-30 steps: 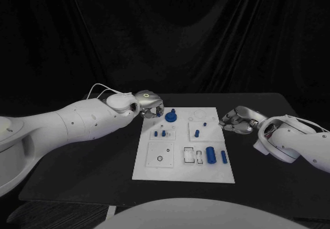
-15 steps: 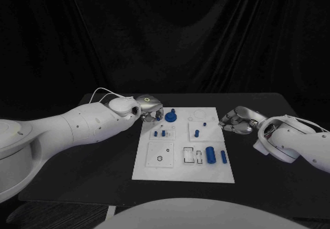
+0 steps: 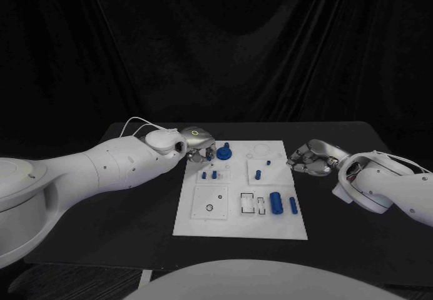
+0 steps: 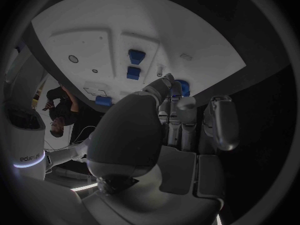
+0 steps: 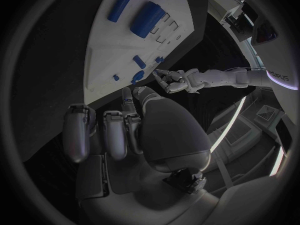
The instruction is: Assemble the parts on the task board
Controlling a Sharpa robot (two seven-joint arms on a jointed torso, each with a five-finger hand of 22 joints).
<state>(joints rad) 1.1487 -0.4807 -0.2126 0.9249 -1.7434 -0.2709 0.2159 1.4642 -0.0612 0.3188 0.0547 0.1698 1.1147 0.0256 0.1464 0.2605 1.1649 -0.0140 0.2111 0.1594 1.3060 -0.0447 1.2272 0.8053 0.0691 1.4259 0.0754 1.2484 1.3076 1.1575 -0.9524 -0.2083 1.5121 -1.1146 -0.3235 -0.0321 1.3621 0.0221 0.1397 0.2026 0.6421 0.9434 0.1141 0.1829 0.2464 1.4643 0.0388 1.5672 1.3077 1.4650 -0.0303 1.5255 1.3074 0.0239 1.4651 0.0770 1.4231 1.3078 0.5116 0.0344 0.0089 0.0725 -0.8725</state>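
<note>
At the far left corner of the task board (image 3: pixel 239 222), the left hand (image 3: pixel 197 140) hovers by a small blue peg (image 3: pixel 224 151), fingers (image 4: pixel 164 87) curled near it; whether they grip it cannot be told. Seating that part looks the step in hand, calling for a careful lowering. The right hand (image 3: pixel 313 157) waits beside the board's right edge, fingers curled, holding nothing. A black counter (image 3: pixel 343 212) and dark curtain (image 3: pixel 271 56) surround them.

We see a white task board (image 3: pixel 239 222) on a black table (image 3: pixel 108 219), with blue parts (image 3: pixel 277 202) along its right edge and far edge. Both hands, left (image 3: pixel 197 142) and right (image 3: pixel 312 157), are silver on white arms (image 3: pixel 90 169); black curtains (image 3: pixel 234 56) hang behind.
</note>
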